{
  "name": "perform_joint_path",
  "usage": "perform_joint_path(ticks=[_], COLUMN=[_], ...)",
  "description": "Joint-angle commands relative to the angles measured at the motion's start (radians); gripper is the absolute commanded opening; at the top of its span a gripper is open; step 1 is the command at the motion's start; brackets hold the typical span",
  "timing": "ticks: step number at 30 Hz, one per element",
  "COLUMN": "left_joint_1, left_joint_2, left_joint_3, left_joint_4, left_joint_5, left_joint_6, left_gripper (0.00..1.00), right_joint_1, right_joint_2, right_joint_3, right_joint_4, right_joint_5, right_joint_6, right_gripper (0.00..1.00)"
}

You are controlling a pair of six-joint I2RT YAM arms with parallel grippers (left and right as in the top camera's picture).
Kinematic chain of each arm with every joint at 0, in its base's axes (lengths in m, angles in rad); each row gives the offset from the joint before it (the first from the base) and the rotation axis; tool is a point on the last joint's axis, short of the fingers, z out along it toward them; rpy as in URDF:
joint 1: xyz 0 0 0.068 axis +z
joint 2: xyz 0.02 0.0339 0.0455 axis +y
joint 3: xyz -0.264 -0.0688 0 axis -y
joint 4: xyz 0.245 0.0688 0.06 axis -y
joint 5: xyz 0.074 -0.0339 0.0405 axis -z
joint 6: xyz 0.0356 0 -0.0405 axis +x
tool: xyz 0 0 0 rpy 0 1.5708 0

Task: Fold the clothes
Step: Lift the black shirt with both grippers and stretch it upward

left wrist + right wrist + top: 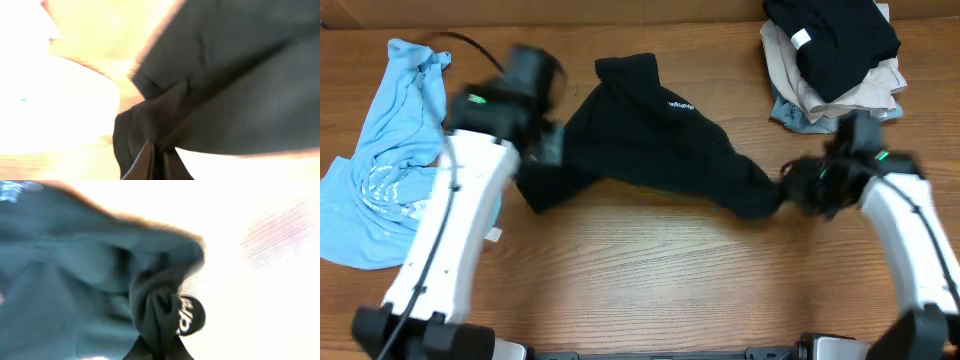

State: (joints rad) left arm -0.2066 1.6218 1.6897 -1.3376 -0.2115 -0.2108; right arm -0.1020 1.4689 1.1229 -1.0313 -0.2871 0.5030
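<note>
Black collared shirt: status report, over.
Left gripper shut on black short-sleeved collared shirt. Right gripper shut on it too. Bunched, unfolded. Light blue garment beside left arm.

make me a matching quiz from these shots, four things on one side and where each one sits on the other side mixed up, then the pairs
Things
1. black shirt
2. light blue garment
3. stack of folded garments
4. right gripper

Places
A. far right corner of the table
B. fingers shut on the shirt's right end
C. crumpled at the left side of the table
D. middle of the table, bunched, held at both ends

Pairs: 1-D, 2-C, 3-A, 4-B
</note>
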Motion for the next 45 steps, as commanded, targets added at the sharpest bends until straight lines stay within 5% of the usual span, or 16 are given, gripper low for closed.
perform_joint_path(ticks=[1, 10, 21, 33, 45], left_joint_1=[0.076, 0.128, 0.128, 0.128, 0.131], left_joint_2=[-0.006, -0.008, -0.09, -0.192, 0.091], left_joint_3=[0.189, 0.607, 0.959, 0.967, 0.945], left_joint_4=[-0.044, -0.163, -0.29, -0.286, -0.279], left_joint_5=[-0.07, -0.093, -0.095, -0.107, -0.141], left_joint_6=[0.01, 0.115, 0.114, 0.114, 0.131], left_gripper=[0.04, 0.04, 0.04, 0.04, 0.04], right_joint_1=[-0.002, -0.007, -0.007, -0.007, -0.004], right_joint_2=[-0.07, -0.07, -0.087, -0.165, 0.063], right_joint_3=[0.29, 0.984, 1.502, 1.552, 1.475], right_joint_4=[-0.106, -0.36, -0.648, -0.662, -0.624], right_joint_5=[0.037, 0.094, 0.226, 0.254, 0.145], right_joint_6=[-0.092, -0.115, -0.115, -0.142, -0.224], right_gripper=[0.04, 0.04, 0.04, 0.04, 0.04])
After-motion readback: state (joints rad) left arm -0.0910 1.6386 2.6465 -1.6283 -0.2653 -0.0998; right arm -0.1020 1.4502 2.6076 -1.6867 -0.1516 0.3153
